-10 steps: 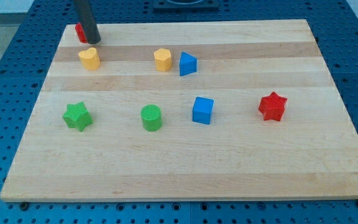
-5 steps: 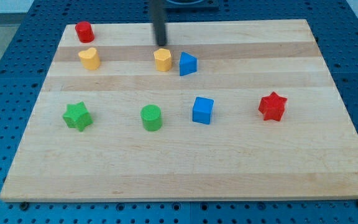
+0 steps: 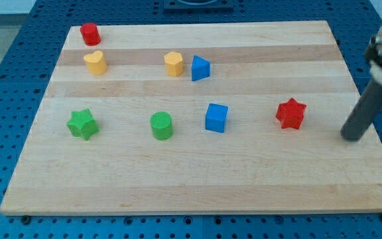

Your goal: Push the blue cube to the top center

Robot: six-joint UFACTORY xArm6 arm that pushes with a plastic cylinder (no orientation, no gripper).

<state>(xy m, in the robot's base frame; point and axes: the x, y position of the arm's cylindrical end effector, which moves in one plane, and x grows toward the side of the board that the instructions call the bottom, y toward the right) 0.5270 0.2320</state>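
The blue cube [image 3: 216, 117] sits on the wooden board [image 3: 244, 172] a little right of the middle. My tip [image 3: 352, 137] is far to the view's right of it, near the board's right edge, just right of the red star [image 3: 291, 113]. It touches no block.
A blue triangular block [image 3: 200, 68] and a yellow hexagonal block [image 3: 173, 64] lie above the blue cube. A yellow heart [image 3: 95, 62] and a red cylinder [image 3: 89, 33] are at the top left. A green star [image 3: 82, 124] and a green cylinder [image 3: 162, 125] lie left of the cube.
My tip has swept from the top left, past the top middle near the yellow hexagonal block, down to the board's right side. No block has moved.
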